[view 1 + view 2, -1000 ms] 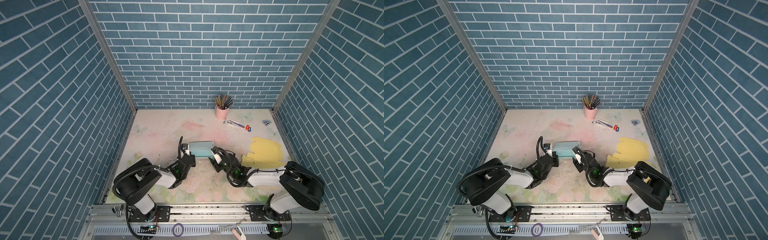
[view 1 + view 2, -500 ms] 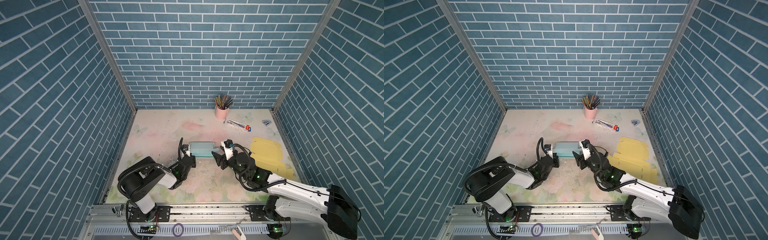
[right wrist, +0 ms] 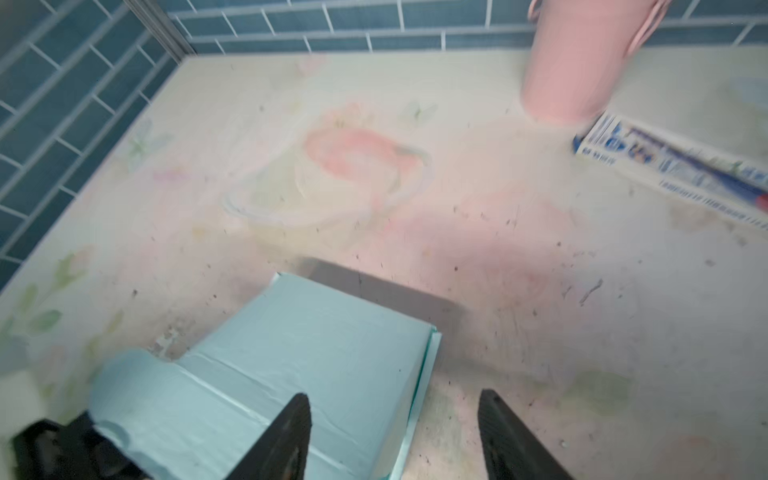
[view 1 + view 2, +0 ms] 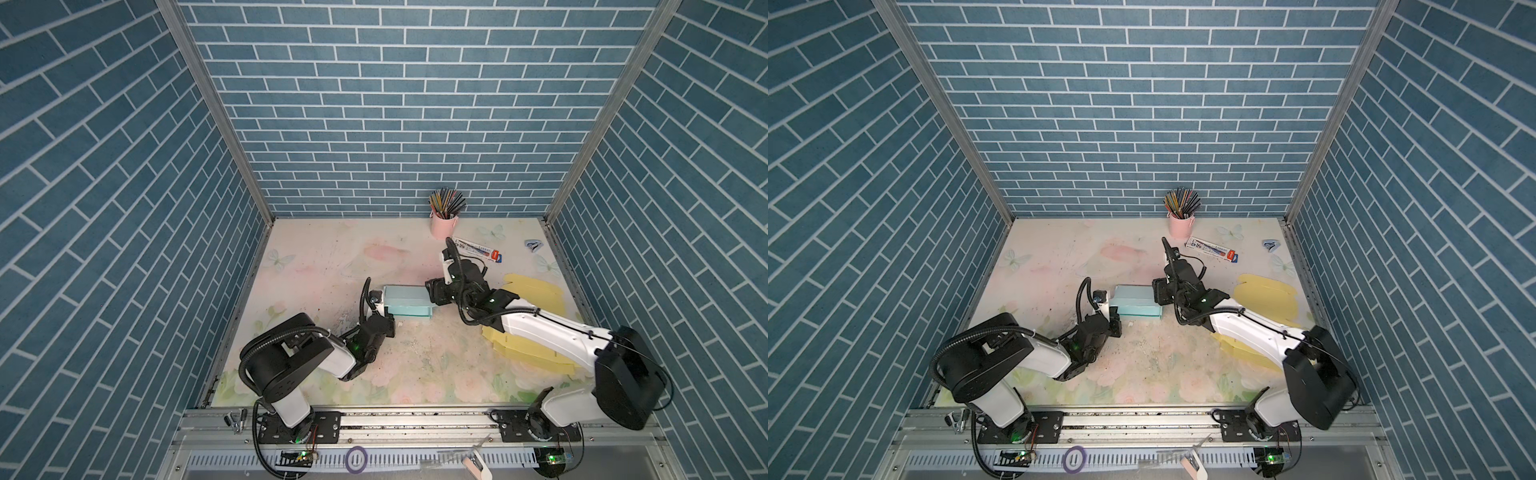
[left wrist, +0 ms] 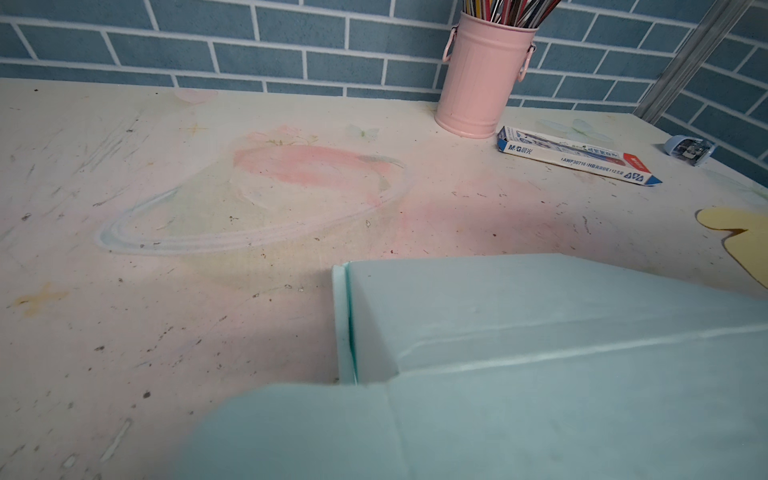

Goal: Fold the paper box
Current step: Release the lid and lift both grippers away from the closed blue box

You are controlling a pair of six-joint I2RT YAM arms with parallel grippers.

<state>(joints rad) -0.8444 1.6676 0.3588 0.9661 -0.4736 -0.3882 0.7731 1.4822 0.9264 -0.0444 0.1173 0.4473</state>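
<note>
From my station I see a pink cup (image 4: 443, 226) against the back brick wall (image 4: 395, 104), upright and stuffed with coloured pencils (image 4: 446, 203). Just beside its base a pencil box (image 4: 478, 250) lies flat on the scuffed floral tabletop (image 4: 332, 257), and a small blue sharpener (image 4: 533, 246) sits further along, near the side wall. A purple ring (image 4: 356, 459) rests on the front rail.

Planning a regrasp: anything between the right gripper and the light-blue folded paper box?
Nothing visible. The right gripper, jaws open, sits at the end of the light-blue folded paper box. The pink metal pencil cup, white-and-blue pencil carton and flat yellow cardboard sheet lie clear of that gap.
</note>
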